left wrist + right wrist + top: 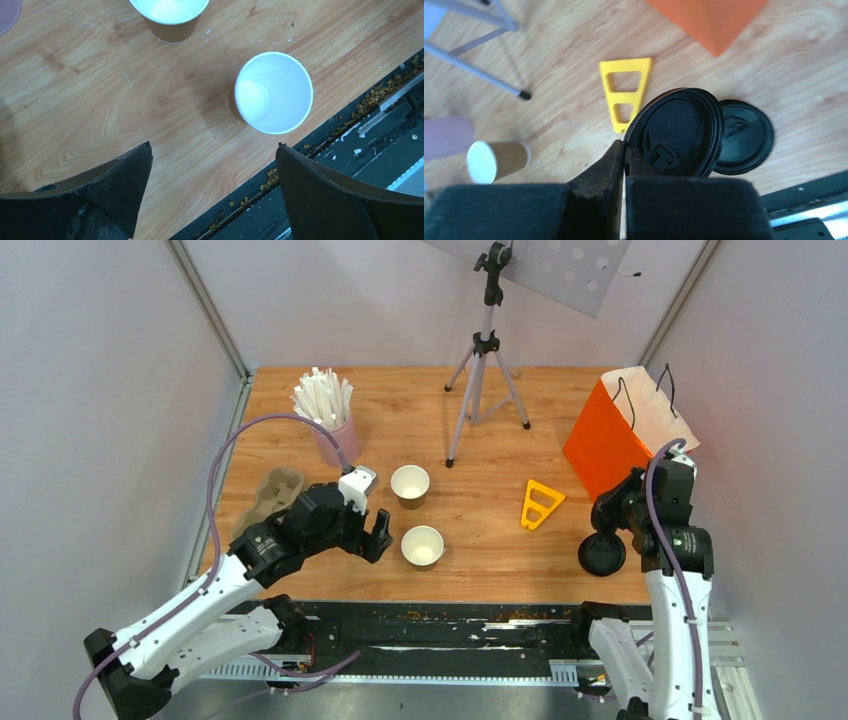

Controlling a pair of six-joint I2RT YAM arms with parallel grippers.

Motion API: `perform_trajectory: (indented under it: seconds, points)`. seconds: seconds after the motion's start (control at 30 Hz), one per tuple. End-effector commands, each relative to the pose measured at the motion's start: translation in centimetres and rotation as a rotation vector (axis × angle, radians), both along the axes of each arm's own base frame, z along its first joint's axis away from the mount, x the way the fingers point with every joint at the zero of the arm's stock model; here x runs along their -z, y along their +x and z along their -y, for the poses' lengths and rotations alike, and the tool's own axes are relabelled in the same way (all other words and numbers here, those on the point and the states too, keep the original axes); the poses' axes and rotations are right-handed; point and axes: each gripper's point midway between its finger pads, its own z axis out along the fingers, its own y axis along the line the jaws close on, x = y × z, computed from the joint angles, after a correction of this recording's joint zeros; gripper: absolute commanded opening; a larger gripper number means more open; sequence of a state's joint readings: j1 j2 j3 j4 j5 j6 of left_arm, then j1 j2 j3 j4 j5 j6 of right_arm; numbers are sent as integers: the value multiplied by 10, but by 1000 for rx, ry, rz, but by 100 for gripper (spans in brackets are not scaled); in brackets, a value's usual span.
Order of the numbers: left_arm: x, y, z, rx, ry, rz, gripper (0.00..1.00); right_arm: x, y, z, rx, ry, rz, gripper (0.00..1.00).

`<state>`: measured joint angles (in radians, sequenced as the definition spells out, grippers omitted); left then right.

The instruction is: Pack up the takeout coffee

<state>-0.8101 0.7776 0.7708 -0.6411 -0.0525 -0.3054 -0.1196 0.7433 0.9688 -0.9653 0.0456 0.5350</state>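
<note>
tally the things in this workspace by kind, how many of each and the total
kraft paper cups: 2
black lids: 2
pink cup of white sticks: 1
pulp cup tray: 1
orange bag: 1
yellow triangular piece: 1
tripod: 1
total: 9

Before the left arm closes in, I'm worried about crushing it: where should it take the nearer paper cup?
Take the nearer paper cup by its side wall just below the rim, probably coming level from the side where the open left gripper is. It stands upright, open-topped, apart from the other cup.
</note>
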Motion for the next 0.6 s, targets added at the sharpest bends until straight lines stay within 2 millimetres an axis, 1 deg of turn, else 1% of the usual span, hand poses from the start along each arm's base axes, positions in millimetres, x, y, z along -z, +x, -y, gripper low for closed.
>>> perform_trajectory:
  seconds: [0.0,0.1,0.13,0.17,0.2,0.27,0.33,0.43,0.47,0.53,0.57]
  points:
    - [-29,-3,9,43,-97,65,100,-24,3,-48,-219,133,79,0]
    - [-45,-4,9,43,-140,101,100,-32,3,-79,-332,202,113,0]
    - [-51,-4,9,40,-158,112,100,-35,1,-92,-386,214,120,0]
    - [-64,-3,10,39,-201,148,99,-42,-6,-123,-506,253,120,0]
    - [-67,-4,13,60,-218,162,94,-49,-11,-138,-556,288,130,0]
    - [-73,-10,20,132,-234,191,90,-62,-22,-169,-659,355,153,0]
    - [-79,-16,28,216,-248,224,89,-80,-33,-195,-754,402,191,0]
    - [-96,-27,41,350,-318,326,89,-105,-47,-221,-850,492,242,1]
    - [-103,-29,44,381,-353,372,91,-113,-50,-228,-869,531,257,1]
    - [-116,-30,44,401,-400,488,98,-124,-56,-239,-902,599,285,1]
    - [-124,-33,43,416,-425,540,100,-129,-58,-243,-910,627,295,1]
